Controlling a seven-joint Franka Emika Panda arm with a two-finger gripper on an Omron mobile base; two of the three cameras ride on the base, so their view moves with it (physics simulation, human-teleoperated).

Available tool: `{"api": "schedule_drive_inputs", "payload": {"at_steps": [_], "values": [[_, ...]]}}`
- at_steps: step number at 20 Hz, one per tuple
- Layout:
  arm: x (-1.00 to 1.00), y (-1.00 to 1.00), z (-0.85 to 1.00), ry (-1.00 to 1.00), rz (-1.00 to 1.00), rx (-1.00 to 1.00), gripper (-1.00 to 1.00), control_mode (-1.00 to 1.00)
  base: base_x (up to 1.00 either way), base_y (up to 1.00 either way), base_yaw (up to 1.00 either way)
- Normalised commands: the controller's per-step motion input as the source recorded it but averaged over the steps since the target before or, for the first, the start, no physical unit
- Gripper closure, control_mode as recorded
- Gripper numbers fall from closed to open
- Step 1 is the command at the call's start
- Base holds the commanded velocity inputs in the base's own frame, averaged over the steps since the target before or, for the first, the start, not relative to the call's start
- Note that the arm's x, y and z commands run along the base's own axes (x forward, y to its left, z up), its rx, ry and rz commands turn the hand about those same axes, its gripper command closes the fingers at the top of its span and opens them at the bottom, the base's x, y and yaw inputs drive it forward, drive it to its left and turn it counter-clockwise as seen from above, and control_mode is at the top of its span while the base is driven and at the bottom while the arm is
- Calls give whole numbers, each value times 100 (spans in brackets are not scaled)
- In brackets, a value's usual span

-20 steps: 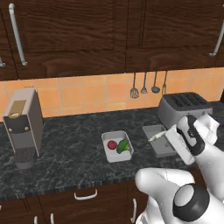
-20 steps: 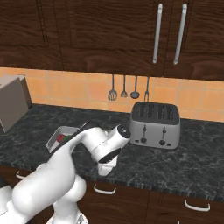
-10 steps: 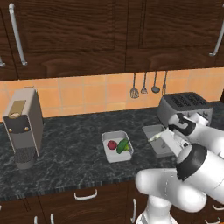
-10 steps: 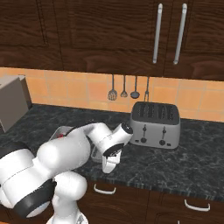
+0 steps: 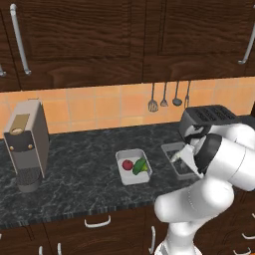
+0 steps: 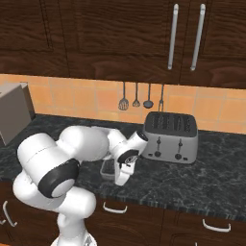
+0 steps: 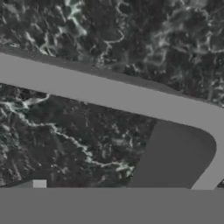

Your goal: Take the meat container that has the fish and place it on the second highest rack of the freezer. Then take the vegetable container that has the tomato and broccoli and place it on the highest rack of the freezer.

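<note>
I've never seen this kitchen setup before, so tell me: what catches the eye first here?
The big white arm bends low over the dark marble counter, its hand down at a grey tray beside the silver toaster. Left of that tray sits another tray holding a red tomato and green broccoli.

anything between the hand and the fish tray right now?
Nothing visible. In the hand view the fish tray's grey rim runs right under the camera, on the bare dark counter. The vegetable tray with tomato and broccoli sits apart, off to the left. The arm hides most of the fish tray from the right base view.
</note>
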Motion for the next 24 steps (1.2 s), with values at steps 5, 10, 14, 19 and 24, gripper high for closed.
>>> {"api": "schedule_drive_inputs", "payload": {"at_steps": [5, 10, 14, 19, 24], "values": [[-40, 5, -46, -2, -7, 0, 100, -100, 0, 0, 0], [-9, 0, -10, -1, -2, 0, 100, -100, 0, 0, 0], [0, 7, -9, 7, 0, -3, 100, -100, 0, 0, 0], [-25, 2, 11, -2, 0, 0, 100, -100, 0, 0, 0], [-48, 6, 34, -9, 0, 0, 100, -100, 0, 0, 0]]}}
